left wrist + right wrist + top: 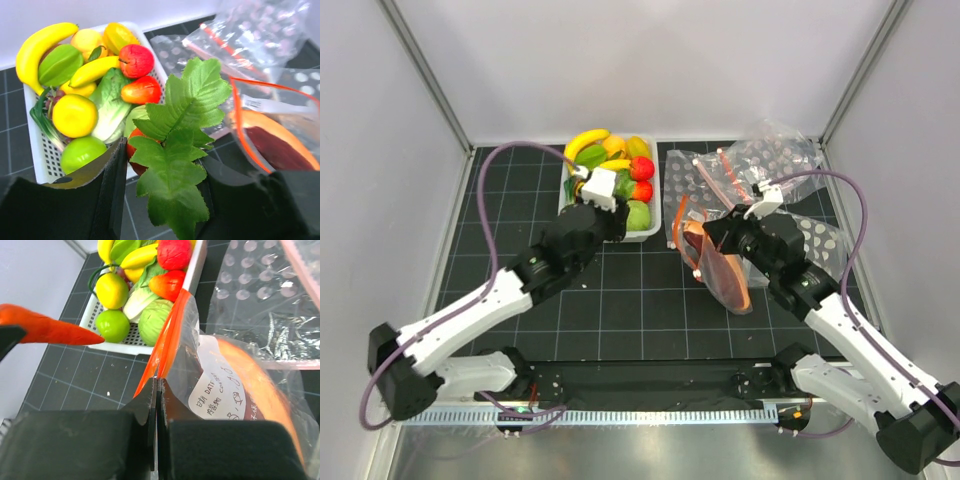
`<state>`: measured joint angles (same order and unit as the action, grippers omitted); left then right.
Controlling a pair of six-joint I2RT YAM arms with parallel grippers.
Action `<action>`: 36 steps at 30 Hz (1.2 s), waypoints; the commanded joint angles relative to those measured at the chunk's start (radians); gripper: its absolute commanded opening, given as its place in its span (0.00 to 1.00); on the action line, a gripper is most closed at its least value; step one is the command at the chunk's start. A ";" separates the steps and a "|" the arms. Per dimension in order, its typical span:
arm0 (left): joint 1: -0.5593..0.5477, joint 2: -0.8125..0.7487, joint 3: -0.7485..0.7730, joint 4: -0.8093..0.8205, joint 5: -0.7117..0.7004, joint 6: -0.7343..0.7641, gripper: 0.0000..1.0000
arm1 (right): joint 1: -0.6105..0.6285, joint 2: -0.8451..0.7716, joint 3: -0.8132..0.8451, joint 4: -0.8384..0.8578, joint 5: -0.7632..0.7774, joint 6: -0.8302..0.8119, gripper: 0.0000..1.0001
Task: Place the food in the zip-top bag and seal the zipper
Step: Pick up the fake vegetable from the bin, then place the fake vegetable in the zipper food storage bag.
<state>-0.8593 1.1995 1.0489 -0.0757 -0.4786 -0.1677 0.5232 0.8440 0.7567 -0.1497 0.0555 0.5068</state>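
Pinches zipper (pixel 167 335) in right gripper (pixel 156 390) to prop zip-top bag (pixel 720 265) open — clamps leafy carrot (pixel 175 150) in left gripper (pixel 165 172), ready for loading.

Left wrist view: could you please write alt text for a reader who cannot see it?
The left gripper appears to grip a leafy orange-red toy just in front of a white tub full of toy fruit and vegetables. To the right, the zip-top bag stands open, its orange zipper framing an orange item inside.
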 commanded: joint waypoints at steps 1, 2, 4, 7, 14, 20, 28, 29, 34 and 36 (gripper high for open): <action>-0.006 -0.151 -0.084 0.118 0.099 -0.046 0.31 | 0.000 0.021 0.007 0.078 -0.080 0.001 0.01; -0.007 -0.184 -0.131 0.179 0.125 -0.061 0.32 | 0.000 0.024 0.006 0.085 -0.107 0.002 0.01; -0.007 -0.251 -0.197 0.241 0.217 -0.081 0.33 | 0.000 0.032 0.001 0.105 -0.128 0.006 0.01; -0.010 -0.287 -0.248 0.344 0.331 -0.118 0.34 | 0.000 0.036 -0.005 0.140 -0.189 0.007 0.01; -0.010 -0.212 -0.250 0.427 0.512 -0.207 0.28 | 0.003 0.041 -0.025 0.243 -0.342 0.025 0.01; -0.011 -0.155 -0.247 0.471 0.555 -0.274 0.27 | 0.004 -0.014 -0.059 0.315 -0.381 0.036 0.01; -0.011 -0.020 -0.215 0.502 0.623 -0.394 0.23 | 0.004 -0.138 -0.138 0.358 -0.260 0.056 0.01; -0.010 -0.002 -0.202 0.478 0.632 -0.423 0.22 | 0.004 -0.163 -0.146 0.358 -0.208 0.064 0.01; -0.021 0.115 -0.126 0.438 0.687 -0.484 0.22 | 0.006 -0.262 -0.200 0.357 -0.077 0.072 0.01; -0.033 0.162 -0.075 0.375 0.704 -0.475 0.25 | 0.004 -0.313 -0.220 0.352 0.005 0.073 0.01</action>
<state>-0.8742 1.3285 0.8780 0.3370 0.1616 -0.6052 0.5236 0.6006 0.5472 0.1184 -0.1024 0.5617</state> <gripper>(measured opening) 0.473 0.028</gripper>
